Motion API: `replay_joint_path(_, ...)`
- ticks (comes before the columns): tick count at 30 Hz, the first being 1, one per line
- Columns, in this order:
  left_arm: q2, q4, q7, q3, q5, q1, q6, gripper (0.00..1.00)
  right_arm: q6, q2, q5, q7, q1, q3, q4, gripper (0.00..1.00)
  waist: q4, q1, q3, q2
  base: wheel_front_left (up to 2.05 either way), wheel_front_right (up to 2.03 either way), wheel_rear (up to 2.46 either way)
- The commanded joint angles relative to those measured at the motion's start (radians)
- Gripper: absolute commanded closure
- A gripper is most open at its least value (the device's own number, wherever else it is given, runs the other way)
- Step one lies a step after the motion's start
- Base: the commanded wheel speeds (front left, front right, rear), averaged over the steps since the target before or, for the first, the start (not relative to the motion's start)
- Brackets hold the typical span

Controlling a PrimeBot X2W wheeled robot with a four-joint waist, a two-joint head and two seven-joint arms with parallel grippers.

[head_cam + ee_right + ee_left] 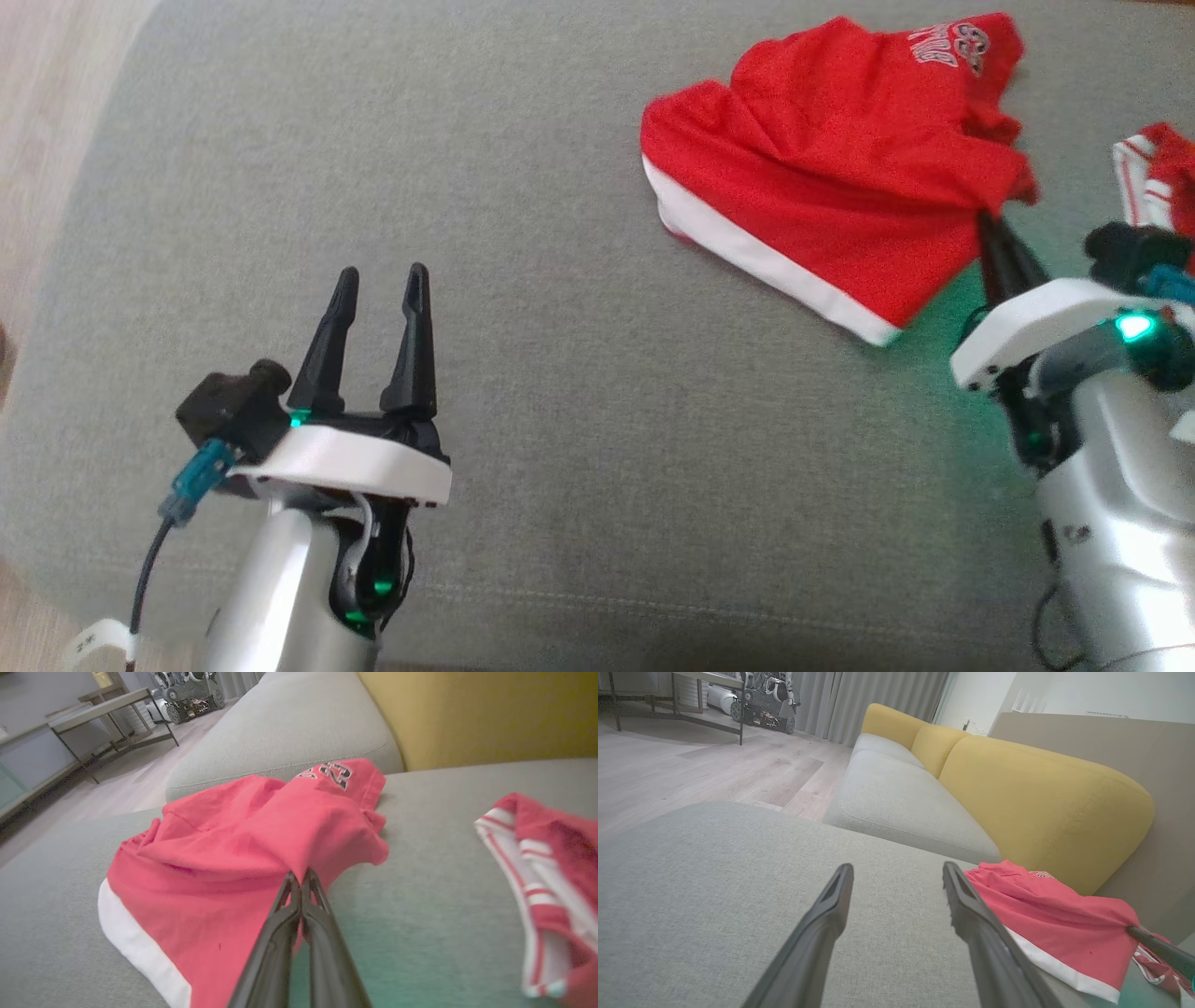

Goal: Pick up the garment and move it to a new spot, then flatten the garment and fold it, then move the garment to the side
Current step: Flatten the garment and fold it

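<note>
The garment [831, 159] is red with a white hem band and a printed logo, crumpled on the grey cushion at the upper right of the head view. My right gripper [985, 219] is shut on its near right edge; in the right wrist view the fingers meet at the garment [261, 844], and the cloth rises in a peak at the right gripper [299, 877]. My left gripper [378, 275] stands open over bare cushion at the lower left, well apart from the garment [1055, 919], with nothing between the fingers of the left gripper [896, 870].
A second red cloth with white stripes [1158, 177] lies at the right edge, beside the garment. The grey cushion [560, 420] stretches wide to the left. A yellow sofa back [1041, 798] rises behind, and wooden floor [691, 774] lies beyond the cushion's left edge.
</note>
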Motion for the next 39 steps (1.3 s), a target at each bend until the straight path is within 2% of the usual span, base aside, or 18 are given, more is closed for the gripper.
replay_joint_path(1, 0.01, -0.031, -0.005, 0.033, 0.002, -0.008, 0.004, 0.0, 0.007, -0.015, -0.019, 0.008, -0.038, 0.01, -0.047, 1.0, -0.017, 0.0, -0.018, 0.0, 0.0, 0.0, 0.0)
replay_joint_path(7, 0.01, -0.03, -0.005, 0.011, -0.008, 0.008, 0.009, 0.0, 0.007, -0.064, -0.176, 0.111, -0.041, 0.003, -0.202, 1.0, -0.026, 0.0, -0.04, 0.0, 0.0, 0.0, 0.0)
replay_joint_path(10, 0.01, -0.032, -0.005, 0.003, -0.015, 0.01, 0.008, 0.0, 0.007, -0.062, -0.261, 0.173, -0.051, 0.032, -0.261, 1.0, -0.015, 0.0, -0.036, 0.0, 0.0, 0.0, 0.0)
replay_joint_path(13, 0.01, -0.033, -0.005, -0.006, -0.022, 0.005, 0.008, 0.0, 0.007, -0.046, -0.328, 0.225, -0.064, 0.089, -0.264, 1.0, 0.005, 0.0, -0.019, 0.0, 0.0, 0.0, 0.0)
replay_joint_path(16, 0.01, -0.033, -0.005, -0.016, -0.027, -0.004, 0.007, 0.0, 0.007, -0.036, -0.377, 0.248, -0.088, 0.139, -0.205, 1.0, 0.027, 0.0, 0.006, 0.0, 0.0, 0.0, 0.0)
replay_joint_path(21, 0.01, -0.028, -0.005, -0.029, -0.034, -0.021, 0.005, 0.0, 0.007, -0.031, -0.446, 0.229, -0.142, 0.13, -0.037, 1.0, 0.063, 0.0, 0.041, 0.0, 0.0, 0.0, 0.0)
replay_joint_path(26, 0.01, -0.028, -0.005, -0.028, -0.036, -0.032, 0.004, 0.0, 0.007, -0.016, -0.498, 0.179, -0.181, 0.068, 0.112, 1.0, 0.077, 0.0, 0.061, 0.0, 0.0, 0.0, 0.0)
replay_joint_path(30, 0.01, -0.029, -0.005, -0.024, -0.036, -0.04, 0.008, 0.0, 0.007, -0.012, -0.551, 0.132, -0.205, -0.029, 0.179, 1.0, 0.066, 0.0, 0.069, 0.0, 0.0, 0.0, 0.0)
replay_joint_path(31, 0.01, -0.028, -0.005, -0.024, -0.035, -0.041, 0.007, 0.0, 0.007, -0.006, -0.561, 0.117, -0.21, -0.055, 0.189, 0.94, 0.06, 0.0, 0.069, 0.0, 0.0, 0.0, 0.0)
replay_joint_path(32, 0.01, -0.027, -0.005, -0.023, -0.033, -0.042, 0.007, 0.0, 0.007, 0.005, -0.569, 0.101, -0.215, -0.079, 0.197, 0.65, 0.052, 0.0, 0.068, 0.0, 0.0, 0.0, 0.0)
replay_joint_path(33, 0.01, -0.026, -0.005, -0.022, -0.031, -0.043, 0.006, 0.0, 0.007, 0.019, -0.569, 0.083, -0.22, -0.107, 0.204, 0.0, 0.044, 0.0, 0.067, 0.0, 0.0, 0.0, 0.0)
replay_joint_path(35, 0.01, -0.024, -0.005, -0.02, -0.028, -0.043, 0.004, 0.0, 0.007, 0.049, -0.561, 0.052, -0.229, -0.141, 0.224, 0.0, 0.026, 0.0, 0.062, 0.0, 0.0, 0.0, 0.0)
replay_joint_path(39, 0.01, -0.023, -0.005, -0.015, -0.025, -0.046, 0.001, 0.0, 0.007, 0.061, -0.578, 0.013, -0.243, -0.169, 0.241, 0.0, -0.003, 0.0, 0.054, 0.0, 0.0, 0.0, 0.0)
